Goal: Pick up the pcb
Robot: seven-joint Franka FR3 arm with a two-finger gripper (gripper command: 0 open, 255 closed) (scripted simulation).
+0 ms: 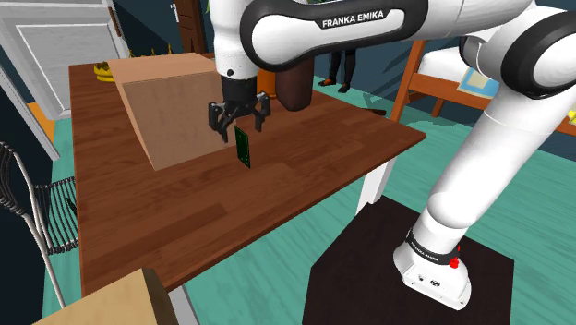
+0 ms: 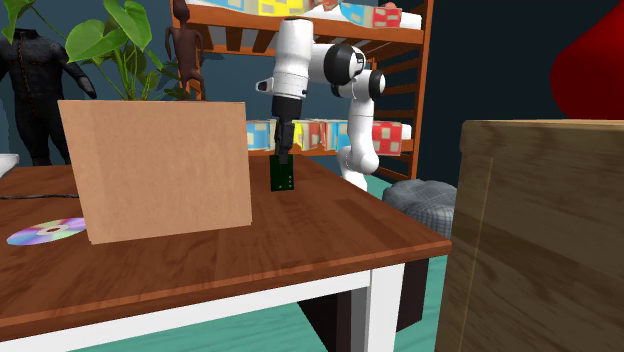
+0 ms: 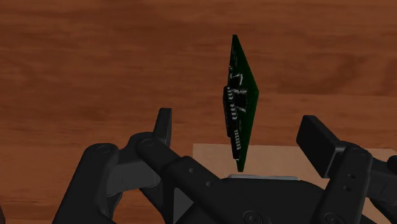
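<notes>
The all-black two-finger gripper (image 1: 242,122) is hovering just above the centre of the shoulder view, over the brown wooden table (image 1: 185,217). Its jaws are spread wide and are grasping nothing. The thin green rectangular circuit board (image 3: 243,95), studded with small dark chips, is sitting in the gap between the two black fingers (image 3: 164,127). In the wrist view clear space is showing on both sides of the board, so neither finger is touching it.

The board is standing on edge. Its long axis is running roughly straight down from the palm, along the line the gripper is pointing, and most of its length is reaching past the fingertips. Its flat faces are facing the two fingers, so closing the jaws would probably press the pads onto those faces near the board's upper end. Whether its lower edge is resting on the table or hanging clear of it cannot be told.

In the second exterior view the board is showing a little left of centre, just past the right edge of the upright tan cardboard box (image 2: 160,165).

Counted up, there is one circuit board, one gripper with two fingers, one cardboard box, one table, and one shiny round disc (image 2: 45,232) lying flat at the lower left of that view.
</notes>
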